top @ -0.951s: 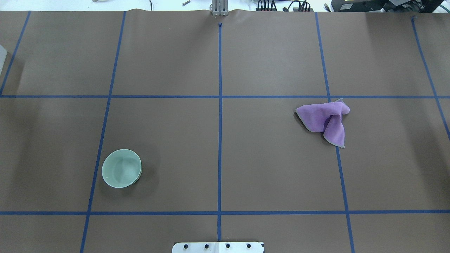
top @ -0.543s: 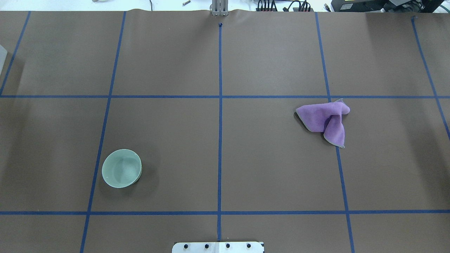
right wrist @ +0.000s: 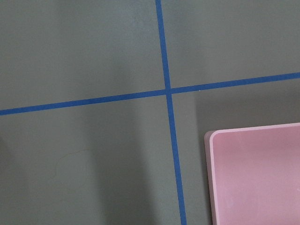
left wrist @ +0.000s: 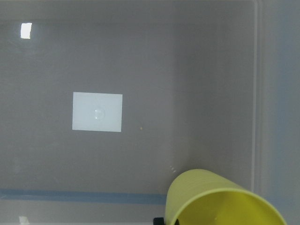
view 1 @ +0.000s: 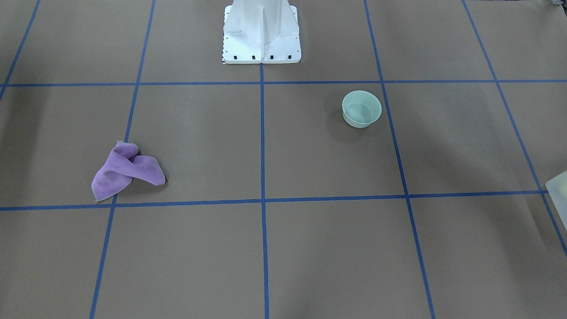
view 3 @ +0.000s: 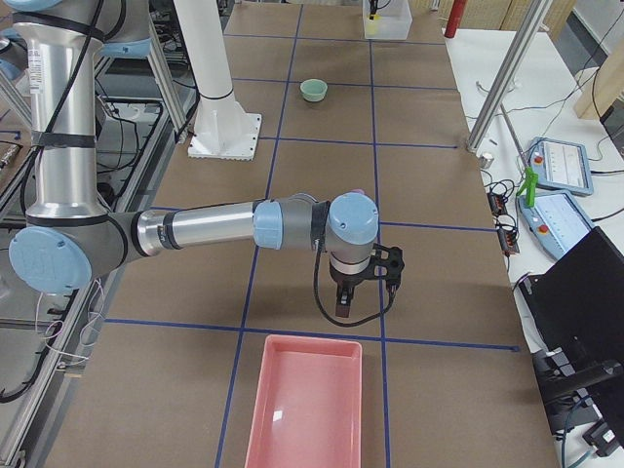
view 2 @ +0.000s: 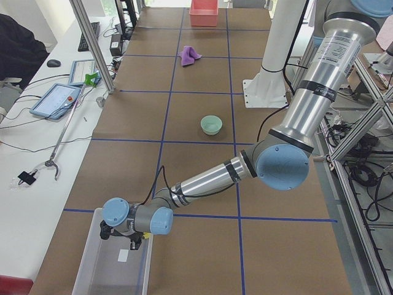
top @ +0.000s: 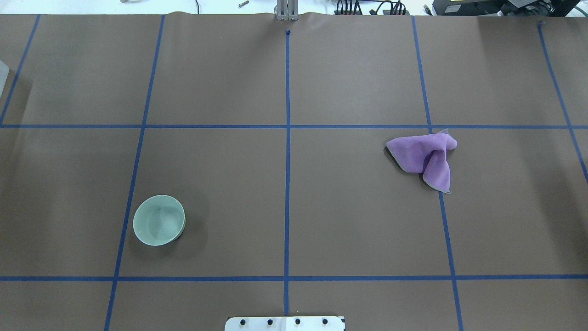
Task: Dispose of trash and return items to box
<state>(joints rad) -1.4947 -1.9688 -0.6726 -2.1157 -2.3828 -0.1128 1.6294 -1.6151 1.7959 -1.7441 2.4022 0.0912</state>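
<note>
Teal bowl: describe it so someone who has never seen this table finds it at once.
On the brown table with its blue tape grid, find the white robot base at the overhead view's bottom edge. The teal bowl stands upright up and left of it. It is round and open-topped, unlike the crumpled purple cloth on the right.

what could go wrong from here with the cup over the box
1. The yellow cup is tilted and close to one wall of the translucent box. Let go here, it may clip that wall or roll.
2. The teal bowl sits far from the box, so it needs a long carry and could slip on the way.
3. The purple cloth lies well away from the pink bin and might snag or drop in transit.
</note>
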